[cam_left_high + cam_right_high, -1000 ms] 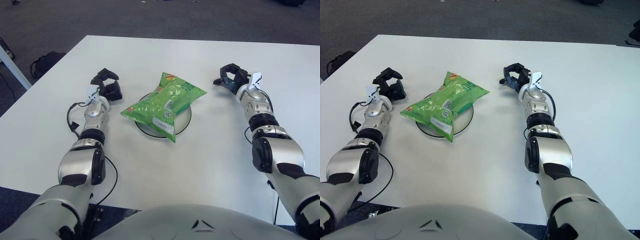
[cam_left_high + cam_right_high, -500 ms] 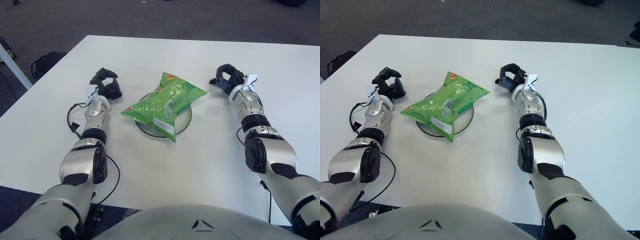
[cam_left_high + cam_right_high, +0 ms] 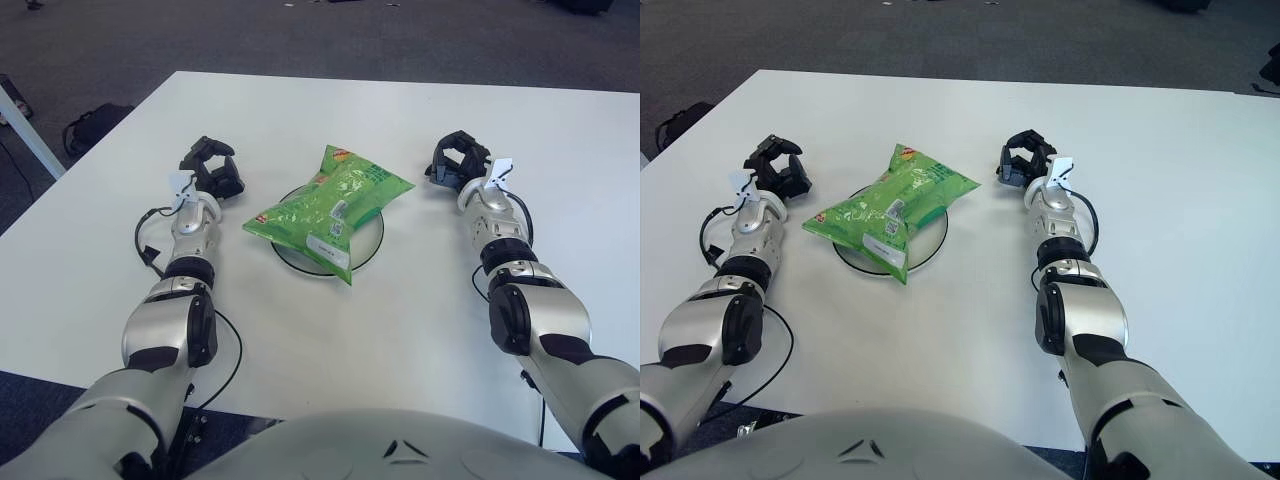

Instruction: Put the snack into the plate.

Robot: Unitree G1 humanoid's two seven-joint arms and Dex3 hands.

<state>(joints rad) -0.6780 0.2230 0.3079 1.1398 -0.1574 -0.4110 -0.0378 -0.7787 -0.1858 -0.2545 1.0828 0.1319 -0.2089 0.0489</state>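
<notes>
Lying across plate: the green snack point(image 3: 329, 208) bag rested diagonally on the white plate point(image 3: 370, 240), covering most of it, both ends overhanging the rim.

Left eye view
- Surface: a white surface point(image 3: 330, 330) carried the plate near its middle.
- Left hand: the left hand point(image 3: 212, 166) showed to the left of the snack, apart from it, its dark fingers curled inward and grasping nothing.
- Right hand: the right hand point(image 3: 457, 161) showed to the right of the snack's upper end, near but not touching it, fingers likewise clenched on nothing.
- Cable: a black cable point(image 3: 146, 245) looped beside the left forearm.
- Floor: a dark bag point(image 3: 88, 124) sat on the grey floor off the surface's left edge.

Right eye view
- Snack: its white label panel faced the near, lower corner of the bag.
- Plate: only the right and near parts and a short far-left piece of the rim showed.
- Hands: 2 hands flanked the plate, each well short of the bag; both forearms stretched forward over the surface, though contact with it could not be judged.
</notes>
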